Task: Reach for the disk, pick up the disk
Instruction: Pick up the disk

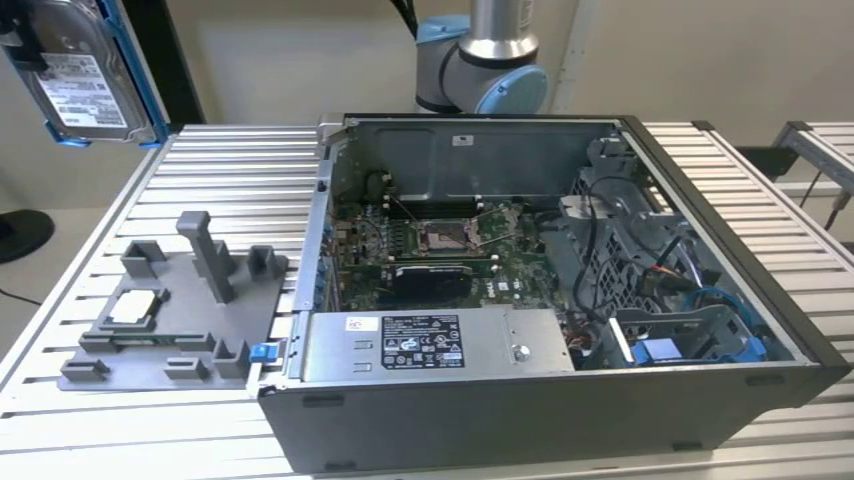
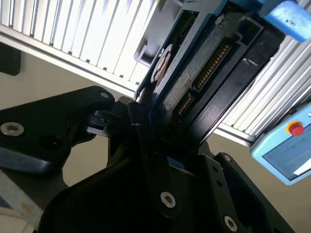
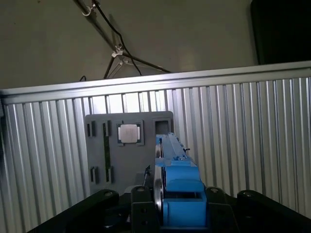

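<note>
The disk hung high in the exterior view's upper left corner, clear of the slatted table. Its white label faced the room and its blue bracket ran down one side. Its top and far edge were cut off by the frame, so I could not make out its whole outline.

The gripper was clamped on it. In the first wrist view the black fingers pressed in on either side of the blue-framed disk, which stood edge-on between them. In the second wrist view the disk showed its underside and a row of gold contacts, and dark linkages hid where the fingers met it. In the exterior view, a dark sliver at the disk's edge was all I could see of the gripper.

Below the disk, in the first wrist view, lay a grey tray with a small square chip seated in it. The exterior view showed the same tray and chip on the table, just beside an open computer case. Inside the case were a power-supply box at the near wall and a circuit board behind it. The arm's base stood beyond the case, its top cut off. A blue-grey handset with a red button lay partly out of frame.
</note>
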`<move>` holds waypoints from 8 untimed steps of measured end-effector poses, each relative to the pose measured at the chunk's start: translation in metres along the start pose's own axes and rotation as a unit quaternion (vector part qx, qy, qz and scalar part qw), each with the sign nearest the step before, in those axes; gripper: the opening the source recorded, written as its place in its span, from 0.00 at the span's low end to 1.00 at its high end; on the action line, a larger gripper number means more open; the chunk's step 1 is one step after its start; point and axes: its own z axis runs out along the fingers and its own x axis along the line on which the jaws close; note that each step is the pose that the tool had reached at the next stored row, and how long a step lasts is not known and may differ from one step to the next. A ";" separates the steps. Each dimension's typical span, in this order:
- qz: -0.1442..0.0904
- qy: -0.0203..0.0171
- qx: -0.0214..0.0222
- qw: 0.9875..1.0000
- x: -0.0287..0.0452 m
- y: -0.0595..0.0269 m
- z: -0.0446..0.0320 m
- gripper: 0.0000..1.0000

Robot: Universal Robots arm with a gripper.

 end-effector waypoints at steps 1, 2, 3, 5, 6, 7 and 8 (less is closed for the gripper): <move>0.000 0.000 0.000 1.000 0.0000 0.0000 -0.0020 0.00; 0.000 0.000 0.000 1.000 -0.0001 0.0001 -0.0041 0.00; 0.000 0.000 0.000 1.000 -0.0001 0.0001 -0.0061 0.00; 0.000 0.000 0.000 1.000 -0.0001 0.0002 -0.0099 0.00; 0.000 0.000 0.000 1.000 -0.0002 0.0002 -0.0117 0.00; 0.000 0.000 0.000 1.000 -0.0002 0.0002 -0.0135 0.00; 0.000 0.000 0.000 1.000 -0.0002 0.0003 -0.0152 0.00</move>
